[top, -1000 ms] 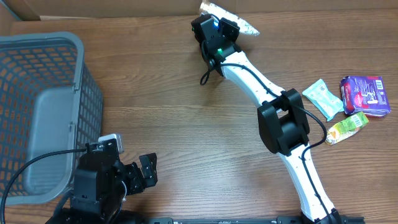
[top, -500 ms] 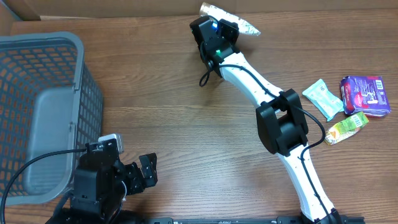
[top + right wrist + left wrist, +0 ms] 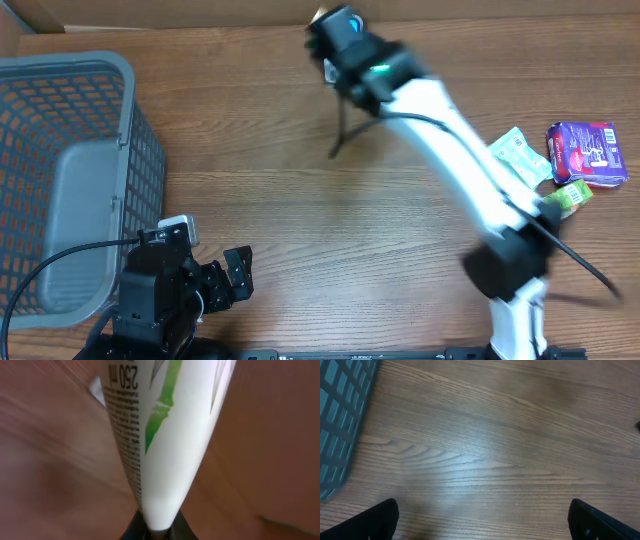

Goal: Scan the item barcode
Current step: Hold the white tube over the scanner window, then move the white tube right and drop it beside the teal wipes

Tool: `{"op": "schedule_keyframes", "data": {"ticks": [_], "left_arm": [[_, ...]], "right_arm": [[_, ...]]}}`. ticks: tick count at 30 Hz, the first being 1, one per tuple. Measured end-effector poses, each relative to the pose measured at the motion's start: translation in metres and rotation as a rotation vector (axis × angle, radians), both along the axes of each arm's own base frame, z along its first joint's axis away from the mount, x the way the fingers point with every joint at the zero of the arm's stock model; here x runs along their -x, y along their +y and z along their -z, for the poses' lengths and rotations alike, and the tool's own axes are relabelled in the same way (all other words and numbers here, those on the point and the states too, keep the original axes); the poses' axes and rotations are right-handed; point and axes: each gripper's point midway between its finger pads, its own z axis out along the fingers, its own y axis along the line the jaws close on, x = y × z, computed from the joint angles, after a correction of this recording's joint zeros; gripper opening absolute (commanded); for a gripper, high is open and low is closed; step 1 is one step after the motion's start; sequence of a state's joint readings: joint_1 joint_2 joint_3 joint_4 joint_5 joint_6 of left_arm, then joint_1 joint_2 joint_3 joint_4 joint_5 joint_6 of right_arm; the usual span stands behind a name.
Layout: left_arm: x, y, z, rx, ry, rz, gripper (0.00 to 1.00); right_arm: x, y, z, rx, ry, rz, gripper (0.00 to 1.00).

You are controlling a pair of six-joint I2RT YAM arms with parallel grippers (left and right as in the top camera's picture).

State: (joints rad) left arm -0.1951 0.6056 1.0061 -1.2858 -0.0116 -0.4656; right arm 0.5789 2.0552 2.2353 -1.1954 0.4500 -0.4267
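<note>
1. Now that the right arm has swung wide and blurs in the overhead view, the white pouch (image 3: 165,435) with green print is off its spot at the far edge of the table (image 3: 300,200). Its narrow end is pinched in the closed right gripper (image 3: 155,529).
2. This suggests the pickup is done and putting it down comes next. Small print shows, but no barcode.
3. The left gripper (image 3: 237,275) has not moved. It gapes empty beside the basket (image 3: 70,70).
</note>
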Motion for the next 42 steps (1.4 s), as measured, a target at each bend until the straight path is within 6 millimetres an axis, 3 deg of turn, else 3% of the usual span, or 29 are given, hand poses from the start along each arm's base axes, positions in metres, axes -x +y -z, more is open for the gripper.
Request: {"op": "schedule_keyframes", "data": {"ticks": [4,6,9,13,17,19,24,30,37,38,39,42], "left_arm": [[0.000,0.000,0.000,0.000,0.000,0.000,1.00],[0.000,0.000,0.000,0.000,0.000,0.000,1.00],[0.000,0.000,0.000,0.000,0.000,0.000,0.99],[0.000,0.000,0.000,0.000,0.000,0.000,1.00],[0.000,0.000,0.000,0.000,0.000,0.000,1.00],[0.000,0.000,0.000,0.000,0.000,0.000,1.00],[0.000,0.000,0.000,0.000,0.000,0.000,1.00],[0.000,0.000,0.000,0.000,0.000,0.000,0.99],[0.000,0.000,0.000,0.000,0.000,0.000,1.00],[0.000,0.000,0.000,0.000,0.000,0.000,1.00],[0.000,0.000,0.000,0.000,0.000,0.000,1.00],[0.000,0.000,0.000,0.000,0.000,0.000,1.00]], "right_arm": [[0.043,-0.036,-0.065,-0.373,0.084,0.011,0.04],[0.054,-0.060,-0.079,-0.506,0.131,0.045,0.04],[0.054,-0.098,-0.077,-0.655,0.200,0.173,0.04],[0.035,-0.147,-0.043,-0.791,0.274,0.403,0.04],[0.021,-0.204,0.013,-0.882,0.312,0.728,0.04],[0.023,-0.236,0.051,-0.918,0.323,0.962,0.04],[0.036,-0.293,0.121,-1.008,0.281,1.398,0.04],[0.019,-0.309,0.170,-1.105,0.130,1.484,0.04],[0.011,-0.304,0.194,-1.121,0.053,1.450,0.04],[0.013,-0.304,0.196,-1.109,0.053,1.457,0.10],[0.015,-0.305,0.198,-1.101,0.053,1.466,0.24],[0.017,-0.308,0.200,-1.077,0.041,1.477,0.73]]}}
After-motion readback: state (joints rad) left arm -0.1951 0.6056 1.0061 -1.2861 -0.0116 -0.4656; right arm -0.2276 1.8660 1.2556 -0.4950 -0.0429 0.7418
